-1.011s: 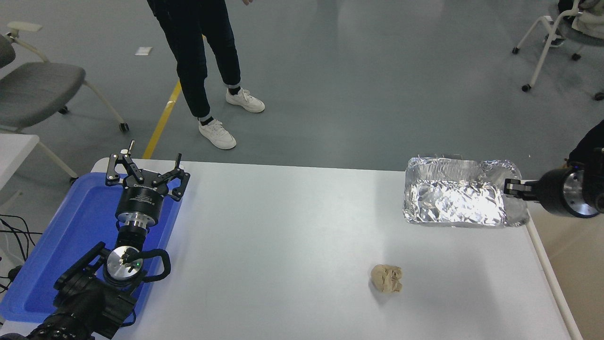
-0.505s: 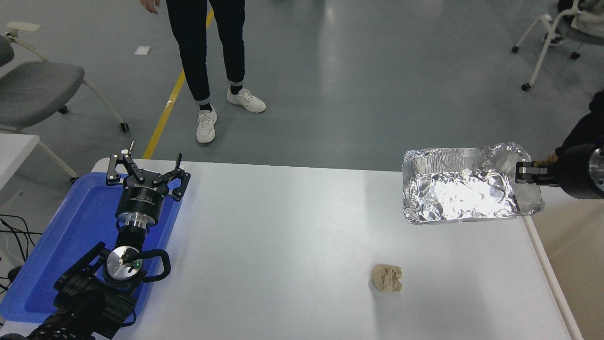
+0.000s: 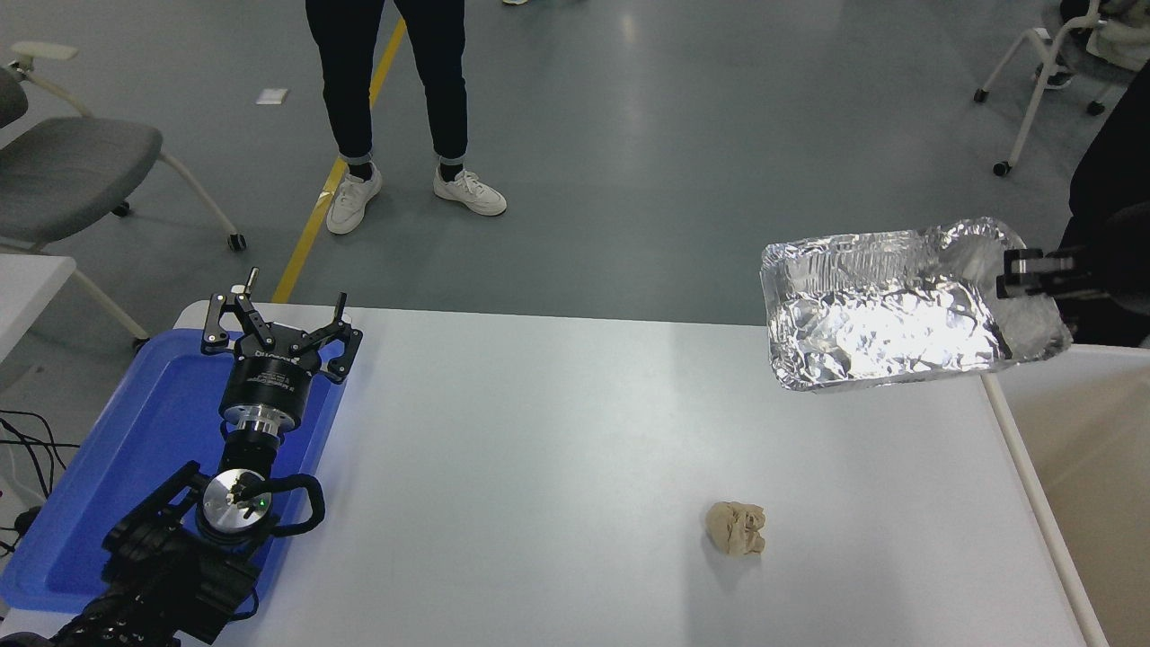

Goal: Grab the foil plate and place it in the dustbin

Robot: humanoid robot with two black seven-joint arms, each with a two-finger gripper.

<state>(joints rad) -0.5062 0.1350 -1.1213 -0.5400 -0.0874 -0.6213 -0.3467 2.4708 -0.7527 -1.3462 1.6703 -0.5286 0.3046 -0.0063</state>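
Note:
The foil plate [image 3: 898,314], a shiny silver tray with wrinkled walls, hangs tilted in the air above the table's far right corner. My right gripper [image 3: 1011,272] comes in from the right edge and is shut on the plate's right wall. The dustbin [image 3: 1069,458], with a white rim and beige inside, stands against the table's right side, below and to the right of the plate. My left gripper [image 3: 280,314] is parked open at the lower left, over the blue tray.
A tan wadded paper lump [image 3: 736,527] lies on the white table [image 3: 539,467] near the front right. A flat blue tray [image 3: 117,449] sits at the left edge. A person's legs [image 3: 386,90] stand beyond the table; chairs are at both far sides.
My right gripper has lifted the foil plate off the table and carried it up and to the right, toward the dustbin. The person beyond the table has shifted stance. The left arm is still.

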